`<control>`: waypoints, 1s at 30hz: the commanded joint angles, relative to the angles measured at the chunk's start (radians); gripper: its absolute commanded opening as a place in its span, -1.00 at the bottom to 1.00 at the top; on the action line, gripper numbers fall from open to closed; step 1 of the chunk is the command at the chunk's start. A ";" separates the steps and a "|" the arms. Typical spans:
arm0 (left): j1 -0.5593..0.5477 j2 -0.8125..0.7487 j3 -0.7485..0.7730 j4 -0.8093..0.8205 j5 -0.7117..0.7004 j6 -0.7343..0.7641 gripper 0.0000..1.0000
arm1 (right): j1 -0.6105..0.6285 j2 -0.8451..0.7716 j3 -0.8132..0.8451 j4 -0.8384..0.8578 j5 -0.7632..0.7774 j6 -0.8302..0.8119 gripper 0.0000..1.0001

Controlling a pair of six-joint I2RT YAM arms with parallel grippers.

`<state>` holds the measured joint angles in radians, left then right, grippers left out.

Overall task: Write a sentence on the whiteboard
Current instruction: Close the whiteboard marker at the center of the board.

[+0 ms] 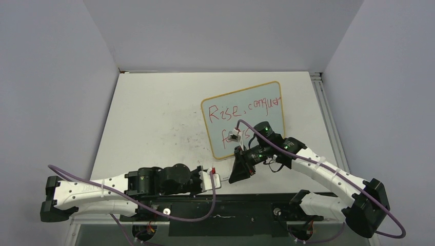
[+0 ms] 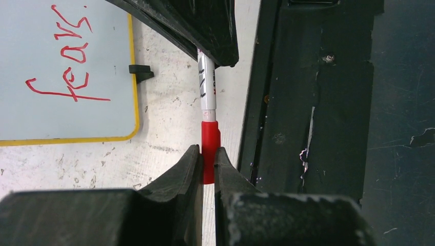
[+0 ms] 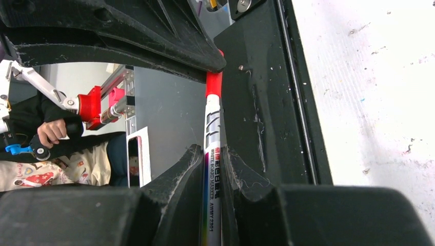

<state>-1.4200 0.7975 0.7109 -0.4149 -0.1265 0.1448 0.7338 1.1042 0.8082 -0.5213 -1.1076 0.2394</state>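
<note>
Left gripper (image 2: 206, 154) raised at near table edge, clamped on red cap (image 2: 210, 136). Marker (image 3: 212, 128) runs right from cap into right gripper (image 3: 211, 154), closed on white barrel. Barrel print: "WHITE BOARD MARKER". Whiteboard (image 1: 218, 146) flat on table (image 1: 154, 113), just beyond both grippers. Sentence (image 1: 241, 110) in red: "Rise, conquer" above "fears", right arm partly hiding lower word. Black base strip (image 1: 231, 210) nearest.
</note>
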 commanded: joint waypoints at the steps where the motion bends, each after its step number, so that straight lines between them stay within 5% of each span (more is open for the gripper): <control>1: -0.007 -0.012 0.028 0.097 -0.011 0.010 -1.00 | 0.025 0.000 0.010 0.111 -0.033 0.031 -0.89; 19: -0.008 0.004 0.088 0.096 -0.035 0.019 -1.00 | 0.110 -0.001 -0.065 0.305 0.056 0.141 -0.89; 30: -0.008 -0.060 0.155 -0.078 -0.123 0.007 -0.01 | 0.109 -0.046 -0.065 0.293 0.157 0.150 -0.89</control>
<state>-1.4261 0.7712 0.7982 -0.4984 -0.2096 0.1585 0.8341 1.0969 0.7391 -0.2977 -0.9966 0.3794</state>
